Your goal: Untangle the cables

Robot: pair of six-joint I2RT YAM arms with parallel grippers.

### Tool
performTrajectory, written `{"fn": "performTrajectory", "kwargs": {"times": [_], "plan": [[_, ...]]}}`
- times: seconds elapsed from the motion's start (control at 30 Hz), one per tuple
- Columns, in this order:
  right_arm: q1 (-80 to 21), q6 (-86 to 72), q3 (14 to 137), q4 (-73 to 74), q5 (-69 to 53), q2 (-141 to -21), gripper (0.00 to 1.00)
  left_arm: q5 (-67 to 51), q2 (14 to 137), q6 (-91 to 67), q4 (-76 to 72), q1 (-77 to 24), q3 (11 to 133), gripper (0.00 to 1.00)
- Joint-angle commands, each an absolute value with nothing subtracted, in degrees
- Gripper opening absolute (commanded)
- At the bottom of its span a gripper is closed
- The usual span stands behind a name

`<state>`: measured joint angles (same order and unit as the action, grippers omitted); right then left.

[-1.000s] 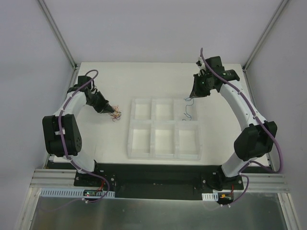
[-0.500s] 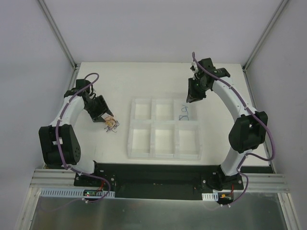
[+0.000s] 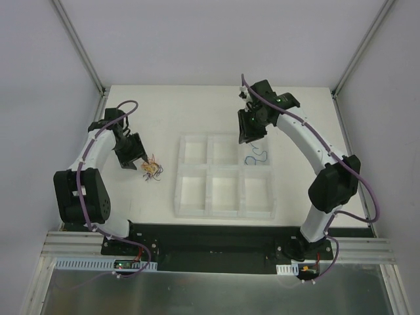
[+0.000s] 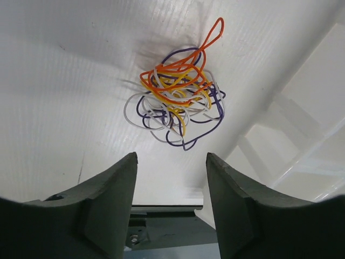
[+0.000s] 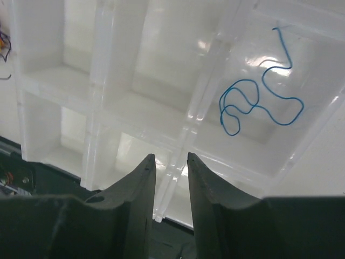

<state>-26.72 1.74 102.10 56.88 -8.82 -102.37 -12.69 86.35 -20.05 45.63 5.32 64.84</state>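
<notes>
Since a second before, the right arm had swung leftward above the compartment tray (image 3: pixel 224 214). Its right hand (image 5: pixel 171 159) hung slightly parted and pinched nothing. One blue wire (image 5: pixel 259 89) lay alone in the far right compartment. The left hand (image 4: pixel 171 156) hovered, spread wide, just short of the tangle of cables (image 4: pixel 175 97) on the surface (image 3: pixel 197 111) left of the tray. To my eye, the protruding orange loop (image 4: pixel 215 32) was the one to pinch alone and draw out slowly.
</notes>
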Motion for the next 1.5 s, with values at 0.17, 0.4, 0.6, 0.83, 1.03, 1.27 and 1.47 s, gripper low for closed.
{"fn": "performTrajectory", "kwargs": {"times": [0.17,0.4,0.6,0.83,1.03,1.27,1.47], "plan": [[-31.11,-2.65,90.52,48.86,-17.05,-92.21,0.34,-8.01,95.97,-15.91,46.49,2.11,73.12,0.52],[-31.2,-5.0,90.35,52.38,-4.49,-88.16,0.49,-9.14,104.14,-14.33,47.2,0.62,80.77,0.51],[-31.2,-6.95,93.59,57.47,-5.01,-91.22,0.53,-7.39,105.91,-14.5,47.29,-1.65,81.82,0.41],[-31.2,-4.92,93.35,58.02,-4.57,-91.41,0.51,-1.85,107.49,-13.36,48.86,-4.83,82.71,0.18],[-31.46,-4.31,89.39,52.3,-6.07,-88.42,0.51,2.72,106.35,-13.01,50.27,-5.18,82.09,0.0],[-32.34,-3.52,91.14,52.3,-7.38,-90.53,0.51,4.92,99.24,-13.88,50.71,-5.19,81.91,0.0],[-34.19,-3.51,94.21,50.71,-10.98,-93.25,0.51,1.85,92.82,-17.31,50.71,-5.1,81.12,0.0]]}}
